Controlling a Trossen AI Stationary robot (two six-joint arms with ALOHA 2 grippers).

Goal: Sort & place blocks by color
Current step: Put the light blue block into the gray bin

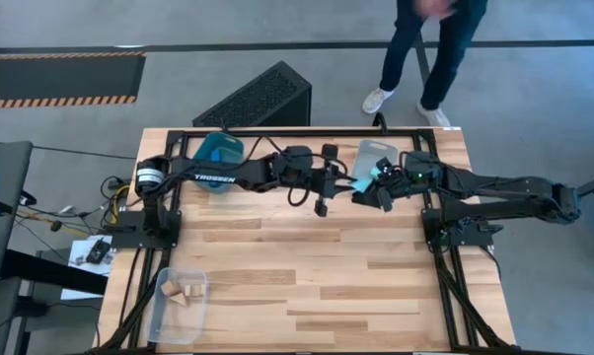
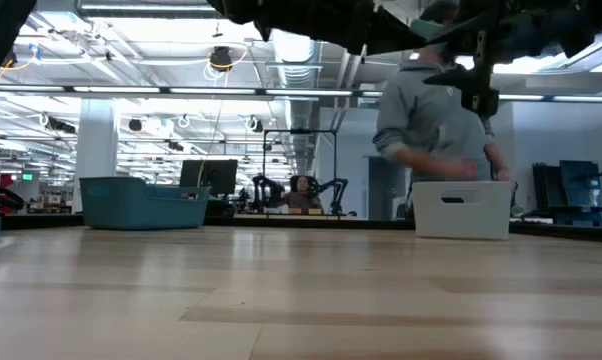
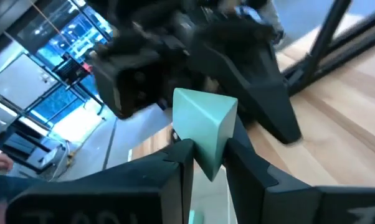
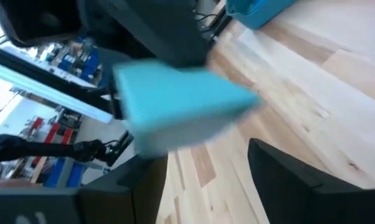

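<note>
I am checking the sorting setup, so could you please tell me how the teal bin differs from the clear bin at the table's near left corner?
The teal bin is opaque and coloured; the clear bin is see-through. The teal bin sits at the far edge of the table, the clear bin at the near left corner. The clear bin holds tan blocks; the teal bin's contents cannot be made out. Both stand on the table's left half.

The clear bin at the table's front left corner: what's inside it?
The clear bin holds a few tan wooden blocks at its far end; the exact count is unclear. No other colours show inside.
</note>
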